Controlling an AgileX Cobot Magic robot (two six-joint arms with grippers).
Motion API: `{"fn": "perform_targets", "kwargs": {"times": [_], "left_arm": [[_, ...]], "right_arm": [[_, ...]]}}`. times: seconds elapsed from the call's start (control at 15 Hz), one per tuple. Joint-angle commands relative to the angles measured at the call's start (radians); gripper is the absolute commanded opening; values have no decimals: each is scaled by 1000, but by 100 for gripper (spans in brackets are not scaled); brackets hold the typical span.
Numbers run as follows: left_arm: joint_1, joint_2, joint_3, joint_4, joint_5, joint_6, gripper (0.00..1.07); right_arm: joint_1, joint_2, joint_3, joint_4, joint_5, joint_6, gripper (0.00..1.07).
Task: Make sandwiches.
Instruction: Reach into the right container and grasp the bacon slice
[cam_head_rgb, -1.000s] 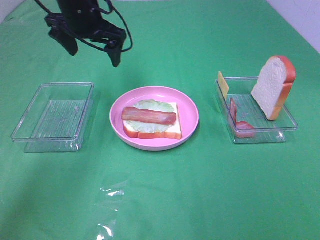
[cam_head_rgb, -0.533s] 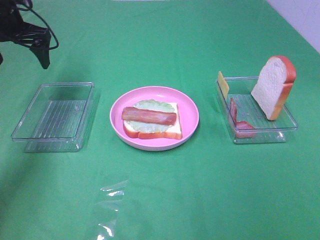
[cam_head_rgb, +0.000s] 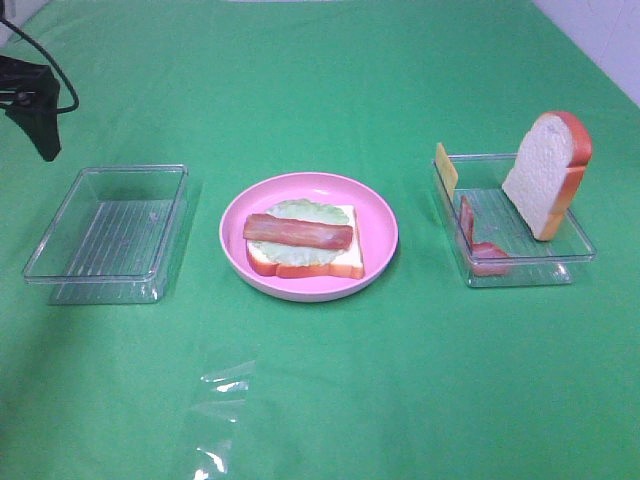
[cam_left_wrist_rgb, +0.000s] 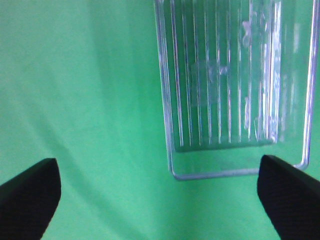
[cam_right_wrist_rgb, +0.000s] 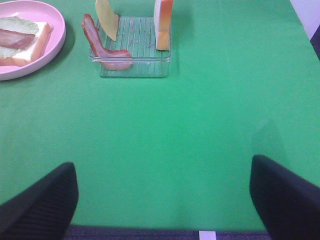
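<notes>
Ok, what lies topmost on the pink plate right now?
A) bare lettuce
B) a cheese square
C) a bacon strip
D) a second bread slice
C: a bacon strip lies across the lettuce on the plate; the cheese and second bread slice are in the right tray.

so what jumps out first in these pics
The pink plate mid-table, holding a half-built sandwich, bacon strip over lettuce. Next, the white bread slice standing tilted in the right tray, with cheese and spare bacon.
</notes>
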Motion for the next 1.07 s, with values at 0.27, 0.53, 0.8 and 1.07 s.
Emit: {"fn": "perform_targets", "kwargs": {"times": [0.27, 0.53, 0.8, 1.07], "left_arm": [[-1, -344, 356, -13, 69, 2, 100], [-1, -795, 663, -12, -57, -20, 100], [-1, -1184, 877, -12, -180, 6, 100], [-1, -1470, 1007, -18, -165, 10, 100]], "right_arm": [[0, -27, 3, 0, -12, -8, 90], [0, -27, 3, 0, -12, -8, 90], [0, -27, 3, 0, -12, -8, 90], [0, -27, 3, 0, -12, -8, 90]]}}
